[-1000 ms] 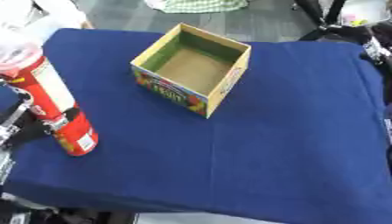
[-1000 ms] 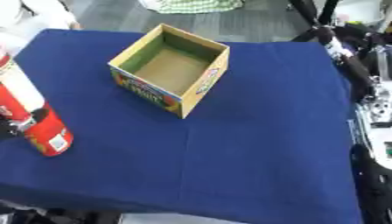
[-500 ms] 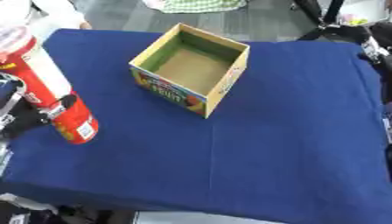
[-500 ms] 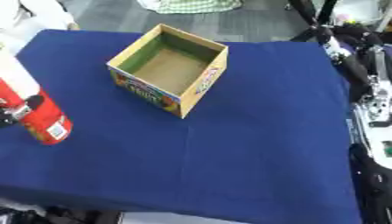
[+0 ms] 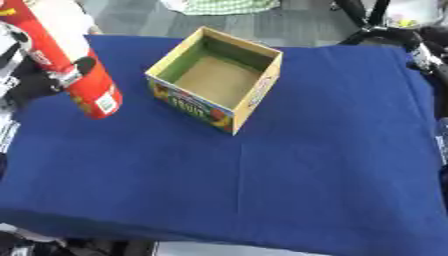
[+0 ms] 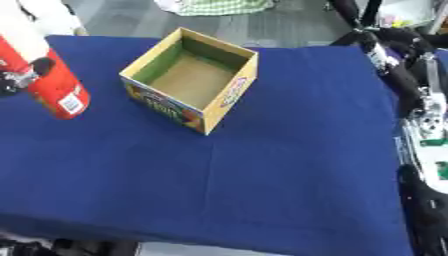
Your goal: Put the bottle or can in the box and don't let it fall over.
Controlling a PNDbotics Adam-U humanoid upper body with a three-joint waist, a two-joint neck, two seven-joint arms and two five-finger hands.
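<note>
a: where's the can?

b: the tall red can [image 5: 77, 70] is at the left side of the desk [image 5: 289, 170], tilted, its top leaning toward the upper left corner and its base lower right. a white label patch shows near the base. whether the base touches the blue cloth i can't tell.

a: who has it?

b: the left hand [image 5: 39, 80], black, is wrapped round the can's middle. a dark fingertip [image 5: 85, 65] curls across the front of the red body, so that hand is gripping the can.

a: and the box?

b: the cardboard box [image 5: 219, 80] sits on the blue cloth near the middle of the far half of the desk, open side up, turned at an angle so one corner points toward the camera. inside it is green on the walls and plain brown on the floor, with nothing in it. the outer front wall has colourful print. the can is just left of it, apart from it, not over the opening.

a: the right hand?

b: the right hand [image 6: 420, 115] shows too, black and silver, along the right edge past the desk. its fingers are spread and empty.

a: anything else?

b: a green checked cloth [image 5: 219, 6] lies on the floor beyond the far edge of the desk.
</note>
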